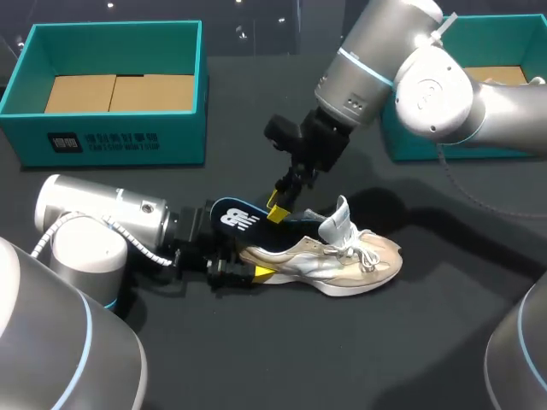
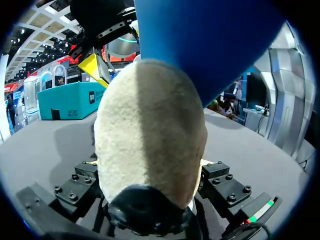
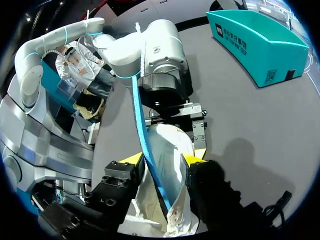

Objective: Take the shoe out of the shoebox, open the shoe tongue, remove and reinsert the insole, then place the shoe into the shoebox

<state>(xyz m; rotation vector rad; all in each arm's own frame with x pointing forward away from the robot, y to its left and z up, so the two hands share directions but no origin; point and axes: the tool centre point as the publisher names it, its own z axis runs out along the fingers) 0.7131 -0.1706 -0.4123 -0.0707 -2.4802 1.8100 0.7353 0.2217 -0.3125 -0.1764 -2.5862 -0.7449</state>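
Note:
A beige and white sneaker (image 1: 342,256) stands upright on the black table, toe to the right. My left gripper (image 1: 256,272) is shut on its heel, which fills the left wrist view (image 2: 150,130) between the finger blocks. A dark blue insole (image 1: 235,215) sticks out of the shoe's opening past the heel, and looms above the heel (image 2: 210,40) in the left wrist view. My right gripper (image 1: 278,209) hangs over it. Its yellow tips stand apart, and the insole's thin edge (image 3: 142,130) runs between them untouched, so the right gripper (image 3: 161,160) is open. The shoe's opening (image 3: 170,145) lies under it.
A teal shoebox (image 1: 111,137) with cardboard inside stands at the back left. A second teal box (image 1: 410,141) sits at the back right, partly behind my right arm. Bare black table lies in front of the shoe.

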